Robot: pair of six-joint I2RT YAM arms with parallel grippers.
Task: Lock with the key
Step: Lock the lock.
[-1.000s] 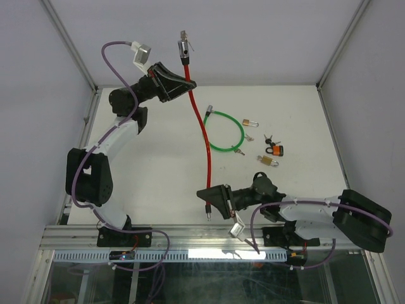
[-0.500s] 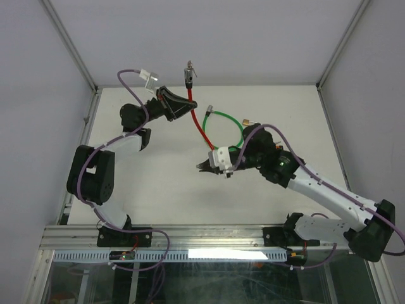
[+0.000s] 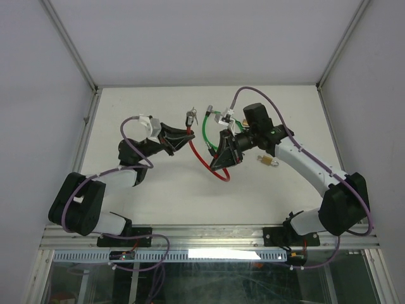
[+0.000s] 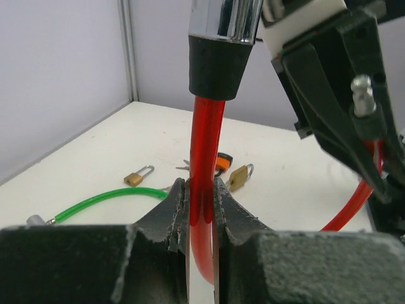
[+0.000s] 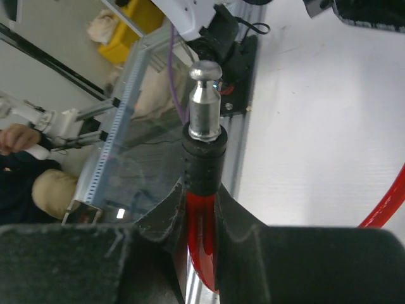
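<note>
A red cable lock [image 3: 205, 161] hangs in a loop between both grippers. My left gripper [image 3: 186, 133] is shut on the cable [image 4: 204, 152] just below its chrome lock head [image 4: 224, 25], which stands upright; a small key [image 3: 196, 113] appears to stick out of the head [image 3: 190, 118]. My right gripper [image 3: 217, 164] is shut on the cable's other end [image 5: 201, 221], just behind the black collar and the bare metal pin [image 5: 205, 101]. In the left wrist view, that pin [image 4: 362, 95] and the right gripper sit close to the right of the head.
A green cable lock [image 3: 207, 130] lies on the white table behind the grippers. Beside it are a brass padlock [image 4: 138, 177], an orange padlock [image 4: 221, 161] and another brass padlock [image 3: 267, 162]. Metal frame posts stand at the table's corners.
The left gripper has brought the lock head down and toward the table's middle. The right gripper has swung the pin end from the near edge up beside it, bending the cable into a loop.
</note>
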